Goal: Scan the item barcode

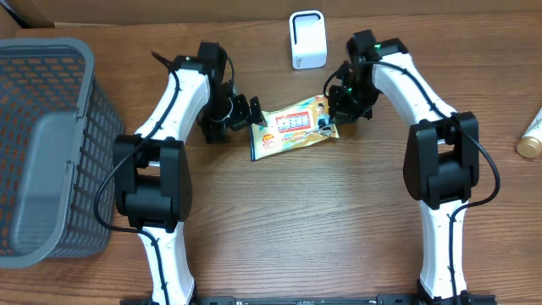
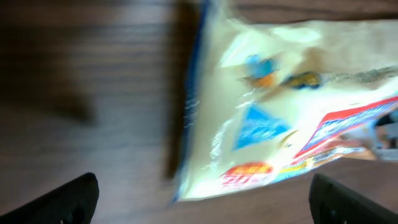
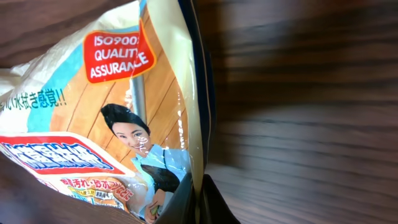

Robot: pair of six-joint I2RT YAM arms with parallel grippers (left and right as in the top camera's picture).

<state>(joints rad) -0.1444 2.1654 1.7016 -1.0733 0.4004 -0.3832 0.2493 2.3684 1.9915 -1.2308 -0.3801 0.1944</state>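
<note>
The item is a flat cream packet (image 1: 292, 127) with red, blue and orange print, lying near the back of the wooden table. No barcode shows on its upper face. My right gripper (image 1: 335, 108) is shut on the packet's right edge; in the right wrist view the dark fingertips (image 3: 214, 205) pinch the sealed rim of the packet (image 3: 93, 124). Just off the packet's left end, my left gripper (image 1: 247, 114) is wide open. In the left wrist view the blurred packet (image 2: 280, 106) lies ahead of that gripper (image 2: 205, 202), between its spread fingers (image 2: 74, 199).
A white scanner (image 1: 306, 40) stands upright at the back, just above the packet. A grey mesh basket (image 1: 51, 144) fills the left side. A beige bottle (image 1: 532, 135) lies at the right edge.
</note>
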